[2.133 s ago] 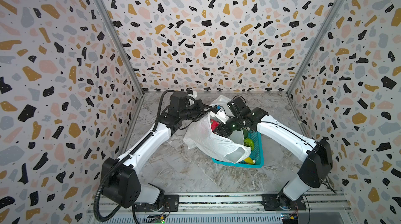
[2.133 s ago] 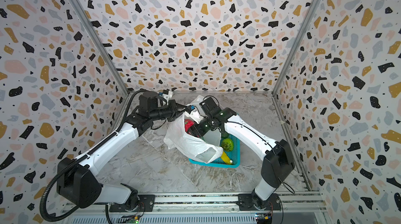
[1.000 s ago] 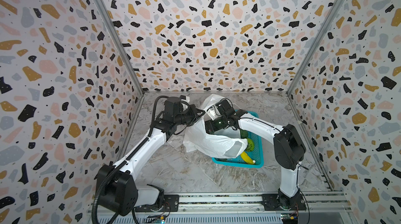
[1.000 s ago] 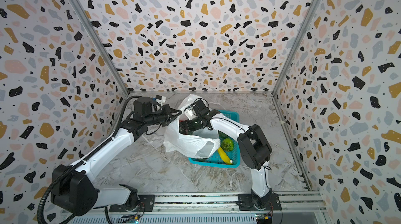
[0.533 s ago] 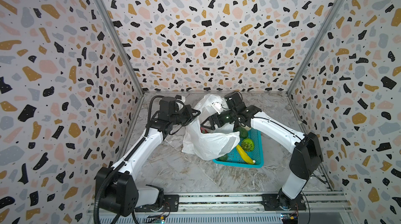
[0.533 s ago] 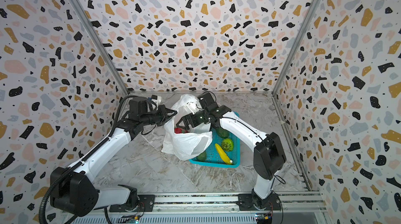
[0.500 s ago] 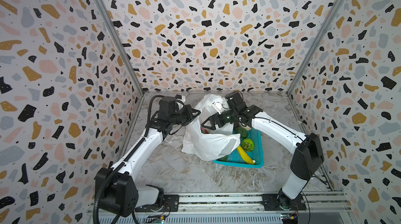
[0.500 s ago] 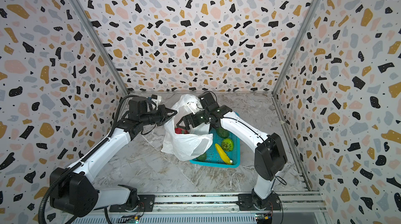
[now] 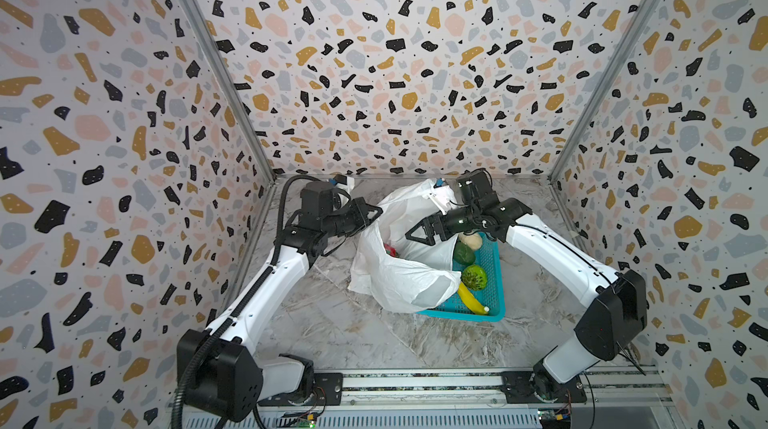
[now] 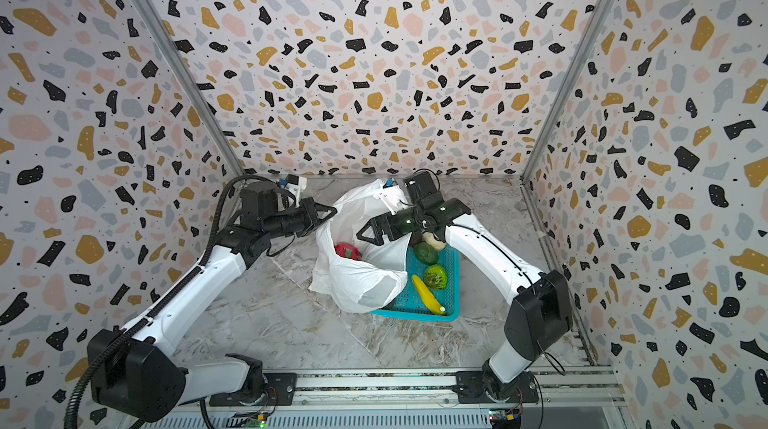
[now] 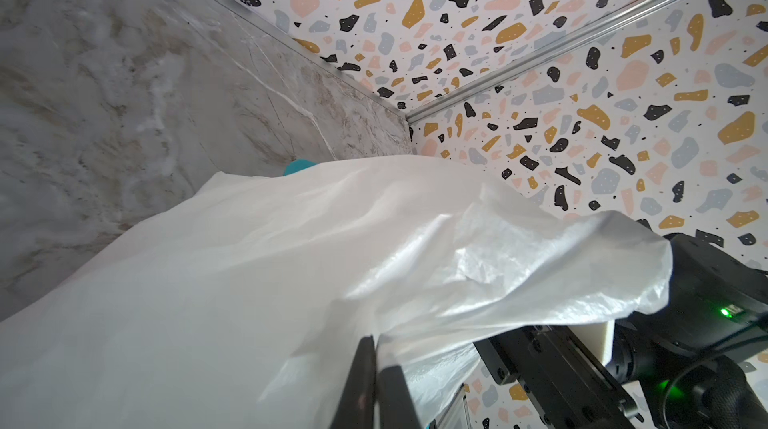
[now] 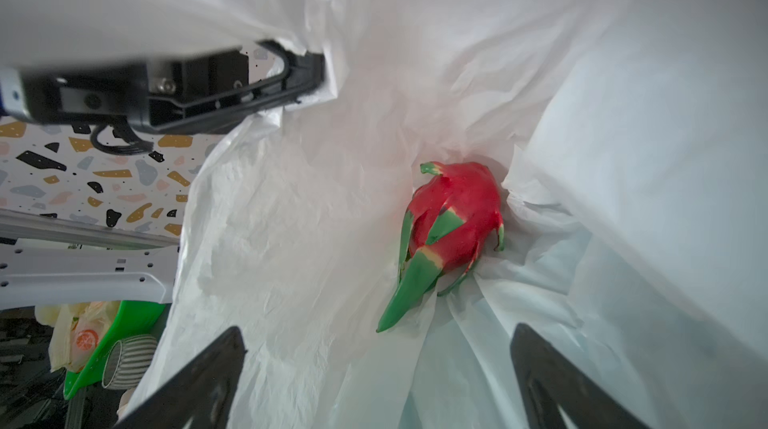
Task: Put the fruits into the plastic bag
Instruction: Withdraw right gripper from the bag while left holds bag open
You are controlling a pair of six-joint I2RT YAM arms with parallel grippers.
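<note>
On the left, the left gripper (image 9: pixel 375 211) is pinched tight on the top edge of the plastic bag (image 9: pixel 399 281) and holds that side up. The left wrist view shows its two black fingers (image 11: pixel 365 381) pressed together on the thin white plastic. The bag sits in the middle of the marble table (image 9: pixel 332 335), near the back wall, and its mouth gapes open at the top. Its lower right part lies over the left side of the teal basket (image 9: pixel 496 314). Down inside the bag lies one of the fruits, a red one with green leaves (image 10: pixel 347 251). In the right wrist view the red one rests alone on the crinkly white bottom of the bag. Over the open mouth hangs the right gripper (image 9: pixel 417 233). Its jaws are spread wide and there is nothing between them. To the right of the bag, four more fruits lie in the basket. A cream-white lump (image 9: pixel 471 241) is at the back, partly hidden under the right arm. Touching it is a dark green one (image 9: pixel 463 254). In front of that is a bumpy bright green one (image 9: pixel 474 277). The yellow banana (image 9: pixel 471 302) lies at the front, one end near the bag.
</note>
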